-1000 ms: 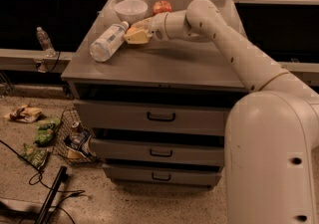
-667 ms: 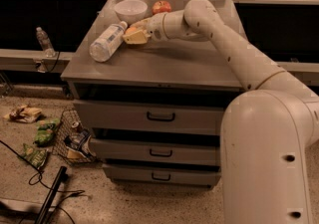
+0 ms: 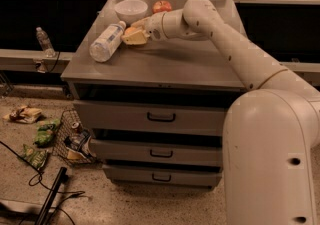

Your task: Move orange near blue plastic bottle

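Camera view has the orange [image 3: 131,32] toward the back left of the counter [image 3: 170,66], tucked into the pincer [image 3: 134,37] and just beside the cap end of the blue plastic bottle [image 3: 106,43]. The pincer is opening at the fruit, so you're letting go of the orange. I can't tell whether it's resting on the counter or lifted a hair off it.

Handling-wise, I'd guess you've got an easy one. An orange is light, firm and not fragile, and that matte skin should give the pads decent bite. The catch is that it's round. Take it across the widest part, because a hold high or low on the curve will probably squirt it out. No need to crush it. And once you let go it can roll, so you'd want it settled on the counter as you spread the pincer.

The bottle is the touchy neighbour. It lies on its side, angled with the cap toward the back, and it's smooth and round, so I'd expect a nudge from the orange or the arm [image 3: 235,44] to send it rolling. How full it is, I can't tell.

Further out, a white bowl [image 3: 131,10] sits behind the bottle and a red apple [image 3: 162,6] behind the wrist, both near. A small bottle [image 3: 44,41] stands well apart on the ledge to the left.
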`<control>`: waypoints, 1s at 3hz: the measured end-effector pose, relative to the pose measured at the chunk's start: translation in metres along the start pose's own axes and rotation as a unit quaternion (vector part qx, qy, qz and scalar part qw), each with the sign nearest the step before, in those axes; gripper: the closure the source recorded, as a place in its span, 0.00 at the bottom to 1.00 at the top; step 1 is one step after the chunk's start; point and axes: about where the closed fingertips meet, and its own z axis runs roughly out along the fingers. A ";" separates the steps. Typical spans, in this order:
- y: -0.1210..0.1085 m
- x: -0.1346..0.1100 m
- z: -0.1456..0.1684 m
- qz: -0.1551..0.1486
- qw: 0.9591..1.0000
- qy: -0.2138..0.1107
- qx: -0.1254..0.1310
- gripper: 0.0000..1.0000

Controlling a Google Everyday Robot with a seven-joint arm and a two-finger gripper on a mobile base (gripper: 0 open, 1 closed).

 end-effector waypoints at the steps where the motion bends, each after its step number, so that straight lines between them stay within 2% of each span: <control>1: -0.002 -0.010 -0.015 -0.004 1.000 -0.012 0.010 0.00; 2: -0.013 -0.033 -0.061 -0.024 0.998 -0.040 0.037 0.00; 3: -0.024 -0.040 -0.107 -0.034 0.996 -0.048 0.064 0.00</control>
